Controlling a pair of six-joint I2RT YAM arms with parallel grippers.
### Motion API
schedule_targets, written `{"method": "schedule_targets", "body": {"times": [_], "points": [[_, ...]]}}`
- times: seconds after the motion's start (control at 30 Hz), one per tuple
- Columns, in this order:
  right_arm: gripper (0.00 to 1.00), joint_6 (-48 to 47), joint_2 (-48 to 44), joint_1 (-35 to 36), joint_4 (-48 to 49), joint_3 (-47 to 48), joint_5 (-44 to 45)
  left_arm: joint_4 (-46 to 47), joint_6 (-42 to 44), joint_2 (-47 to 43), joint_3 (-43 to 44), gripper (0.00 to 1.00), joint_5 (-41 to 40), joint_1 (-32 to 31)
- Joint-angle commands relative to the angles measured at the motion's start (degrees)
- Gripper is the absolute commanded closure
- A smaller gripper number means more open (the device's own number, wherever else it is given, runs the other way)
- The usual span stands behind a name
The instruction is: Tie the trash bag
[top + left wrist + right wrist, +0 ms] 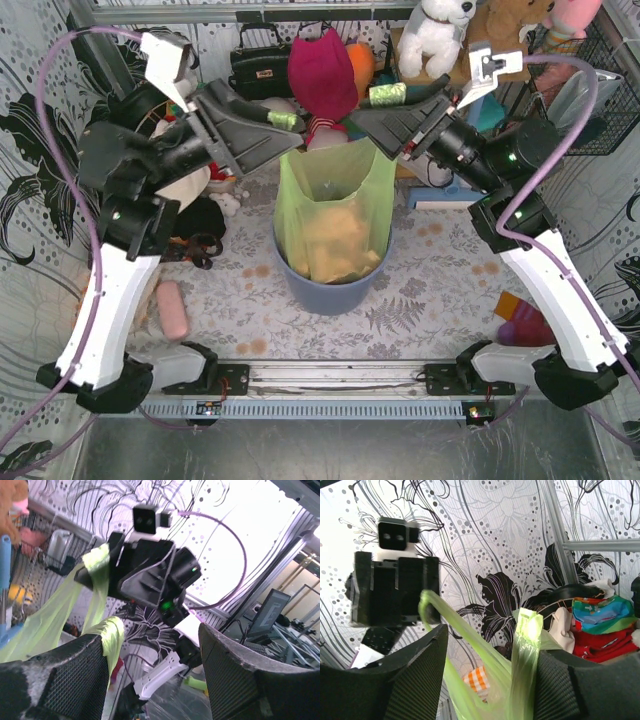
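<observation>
The lime-green trash bag stands in the blue-grey bin at the table's middle, with tan-orange paper showing through it. Its two handles are pulled up and apart. My left gripper is open above the bag's left side. The left handle is looped over one finger. My right gripper is open above the bag's right side. The right handle hangs over one finger. Each wrist view shows the other gripper with its handle stretched across.
Plush toys and bags crowd the back: a red plush, a black bag, a white plush. A wire basket stands at the back right. A pink object lies front left, a purple and orange one front right.
</observation>
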Motion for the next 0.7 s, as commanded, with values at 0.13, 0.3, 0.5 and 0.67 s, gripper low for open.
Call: {"method": "schedule_targets", "body": {"times": [0.13,0.3,0.5,0.67], "points": [[0.44,2.29,-9.62,0.06,9.96,-15.89,3.98,3.68,2.39,-9.67,-11.53,0.27,-7.33,-0.30],[0.44,2.42,-9.38,0.08,8.21,-18.29,4.26,7.27,-0.37,-11.29,-18.45,0.28,-7.35,-0.28],[0.45,0.31,-2.30,0.09,4.86,-2.85,0.68,2.00,2.02,-6.08,-5.58,0.28,-5.99,-0.22],[0.49,1.32,2.47,0.08,5.17,7.88,-1.91,-2.83,3.70,-2.37,5.53,0.28,-6.32,-0.24]]}}
